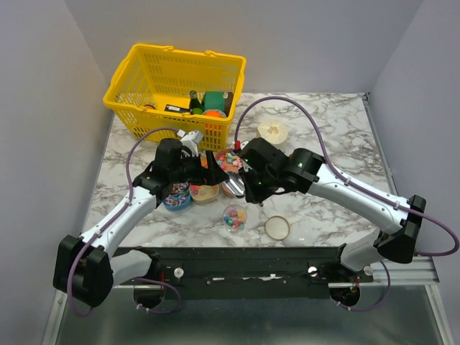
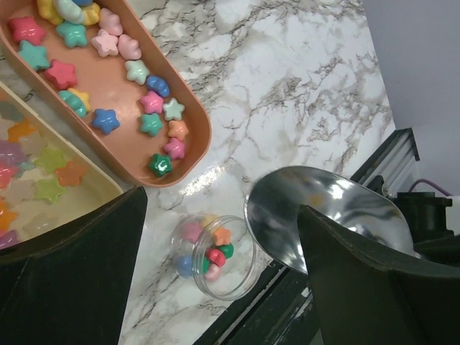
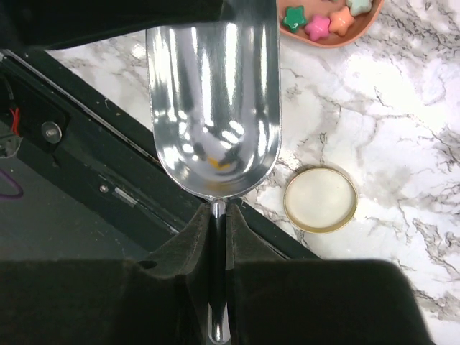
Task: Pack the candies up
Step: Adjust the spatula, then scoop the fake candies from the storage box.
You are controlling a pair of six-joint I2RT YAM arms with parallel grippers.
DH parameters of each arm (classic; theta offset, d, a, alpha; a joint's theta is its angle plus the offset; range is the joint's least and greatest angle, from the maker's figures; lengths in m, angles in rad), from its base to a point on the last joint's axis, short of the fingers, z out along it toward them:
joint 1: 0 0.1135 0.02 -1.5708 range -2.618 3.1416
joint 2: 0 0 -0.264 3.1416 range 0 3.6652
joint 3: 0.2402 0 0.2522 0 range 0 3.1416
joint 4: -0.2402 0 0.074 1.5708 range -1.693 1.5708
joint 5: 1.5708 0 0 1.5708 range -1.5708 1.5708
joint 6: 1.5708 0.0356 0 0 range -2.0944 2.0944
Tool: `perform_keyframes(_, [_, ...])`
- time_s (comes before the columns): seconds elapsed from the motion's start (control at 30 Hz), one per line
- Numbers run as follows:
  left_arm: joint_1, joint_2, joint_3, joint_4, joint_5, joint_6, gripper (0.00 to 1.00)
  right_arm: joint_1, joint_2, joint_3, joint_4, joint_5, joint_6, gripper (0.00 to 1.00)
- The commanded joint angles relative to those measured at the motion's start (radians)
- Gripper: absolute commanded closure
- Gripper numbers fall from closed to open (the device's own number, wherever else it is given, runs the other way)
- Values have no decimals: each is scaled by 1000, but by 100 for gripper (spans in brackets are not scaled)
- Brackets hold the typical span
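The candies [image 2: 108, 86] are small coloured stars and beads in an orange oval tray [image 2: 188, 152], with more in a beige tray [image 2: 43, 180] beside it. A small clear jar [image 2: 215, 255] with no lid on holds several candies; in the top view the jar [image 1: 234, 217] stands near the table's front edge. My left gripper [image 2: 223, 205] hovers open above the trays, touching nothing. My right gripper [image 3: 218, 215] is shut on the handle of a metal scoop [image 3: 213, 100]. The scoop's bowl shows only reflections and hangs next to the jar.
The round lid [image 3: 320, 200] lies flat on the marble right of the jar. A blue bowl of sweets [image 1: 177, 195] sits left of the trays. A yellow basket [image 1: 136, 83] of goods stands at the back left, a white round object [image 1: 273, 131] behind the arms.
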Motion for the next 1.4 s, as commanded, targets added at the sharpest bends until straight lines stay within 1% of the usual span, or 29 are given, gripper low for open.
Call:
perform_keyframes(0.0, [-6,46,0,-29,-75,13,6,4,-45,22,49,-17,-37,99])
perform_keyframes(0.13, [-7,90,17,-24,-82,4,6,5,-33,21,46,-3,-35,99])
perform_keyframes(0.3, [-7,101,54,-24,-121,-5,6,4,16,21,6,32,9,99])
perform_keyframes(0.37, [-7,98,69,-38,-162,-14,4,1,41,7,-19,48,37,99])
perform_keyframes(0.47, [-7,87,91,-42,-217,-30,1,-21,64,-36,-37,26,63,99])
perform_keyframes(0.7, [-7,63,77,-59,-337,-33,1,-91,131,-53,-46,-9,71,99])
perform_keyframes(0.93, [-6,23,25,-69,-404,-13,1,-150,240,2,-36,-37,2,99])
perform_keyframes(1.13, [-4,-6,2,-75,-449,15,1,-173,347,119,-48,-52,-58,99])
perform_keyframes(1.17, [-3,-11,0,-75,-463,21,1,-173,357,130,-52,-81,-66,99])
perform_keyframes(1.23, [-1,-22,-1,-76,-480,35,1,-179,375,157,-60,-92,-77,99])
perform_keyframes(1.37, [5,-52,-14,-73,-561,46,1,-180,415,179,-97,-104,-115,99])
